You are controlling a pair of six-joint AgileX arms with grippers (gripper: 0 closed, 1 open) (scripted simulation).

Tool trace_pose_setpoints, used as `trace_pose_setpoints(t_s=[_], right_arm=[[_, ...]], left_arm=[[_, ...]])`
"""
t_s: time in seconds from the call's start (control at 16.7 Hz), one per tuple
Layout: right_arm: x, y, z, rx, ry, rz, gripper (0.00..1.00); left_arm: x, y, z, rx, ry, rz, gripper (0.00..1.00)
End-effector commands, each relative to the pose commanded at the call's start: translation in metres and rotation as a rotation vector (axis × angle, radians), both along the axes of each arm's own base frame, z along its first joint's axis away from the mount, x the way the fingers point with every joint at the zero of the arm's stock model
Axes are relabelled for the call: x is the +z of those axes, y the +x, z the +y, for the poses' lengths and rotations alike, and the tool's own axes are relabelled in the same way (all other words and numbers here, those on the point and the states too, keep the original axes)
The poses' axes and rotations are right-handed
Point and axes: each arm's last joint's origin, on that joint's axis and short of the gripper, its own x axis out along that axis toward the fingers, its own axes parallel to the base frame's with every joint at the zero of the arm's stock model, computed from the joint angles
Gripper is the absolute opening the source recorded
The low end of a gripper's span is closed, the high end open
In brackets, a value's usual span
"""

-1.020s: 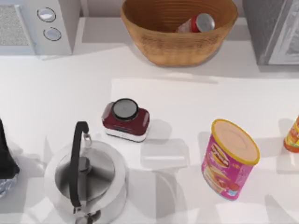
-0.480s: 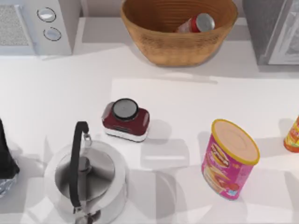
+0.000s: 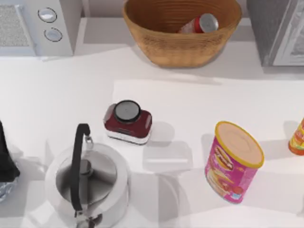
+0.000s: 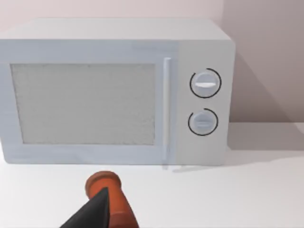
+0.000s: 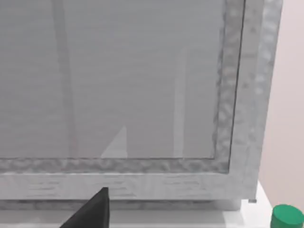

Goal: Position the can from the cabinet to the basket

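**Operator:** Can check first: the small slim red drink can with the shiny silver top point(image 3: 199, 24) lies tilted inside the large round tan-brown wicker basket point(image 3: 156, 45) at the far side of the table, its silver end up against the right inner wall. By my reading the placing itself is done, and the step in hand is pulling clear and parking.

**Spotter:** Where are your arms?

**Operator:** My left arm sits at the near left edge of the top view, just a dark shape point(image 3: 5, 161) beside the shiny steel kettle with the black handle point(image 3: 88, 183). Its wrist camera looks at the white microwave with two round knobs point(image 4: 114, 90), with an orange-brown bottle neck point(image 4: 107, 192) below a dark finger. My right wrist camera faces the grey speckled cabinet with the white-framed door point(image 5: 142, 95), which stands at the far right.

**Spotter:** Grippers?

**Operator:** I cannot tell for either; one dark finger tip shows in each wrist view, nothing more.

**Spotter:** So what matters now?

**Operator:** Keeping the right arm's retreat high and wide. The big pink canister with the yellow rim point(image 3: 232, 164) and the orange-yellow bottle point(image 3: 297, 137) stand near right, easy to clip on the way down. I'd also stay away from the basket rim; a knock could roll the leaning can.
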Motion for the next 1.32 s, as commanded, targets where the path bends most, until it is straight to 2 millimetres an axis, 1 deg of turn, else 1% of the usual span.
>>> trace_pose_setpoints(t_s=[0.18,0.48,0.6,0.72,0.84,0.9,1.02,1.2,1.32], right_arm=[[-0.009,-0.007,-0.017,0.004,0.0,0.0,1.0],[-0.011,-0.007,-0.018,0.007,0.003,0.003,1.0],[-0.009,-0.006,-0.02,0.006,0.003,0.002,1.0],[0.0,-0.002,-0.029,0.004,0.001,0.001,1.0],[0.017,0.005,-0.044,0.002,-0.003,0.0,1.0],[0.029,0.009,-0.053,0.001,-0.004,-0.001,1.0],[0.059,0.017,-0.071,-0.001,-0.003,0.0,1.0],[0.117,0.025,-0.089,-0.005,0.005,0.005,1.0],[0.162,0.026,-0.093,-0.005,0.014,0.01,1.0]], left_arm=[[0.0,0.0,0.0,0.0,0.0,0.0,1.0],[0.0,0.0,0.0,0.0,0.0,0.0,1.0],[0.0,0.0,0.0,0.0,0.0,0.0,1.0],[0.0,0.0,0.0,0.0,0.0,0.0,1.0],[0.0,0.0,0.0,0.0,0.0,0.0,1.0],[0.0,0.0,0.0,0.0,0.0,0.0,1.0],[0.0,0.0,0.0,0.0,0.0,0.0,1.0],[0.0,0.0,0.0,0.0,0.0,0.0,1.0],[0.0,0.0,0.0,0.0,0.0,0.0,1.0]])
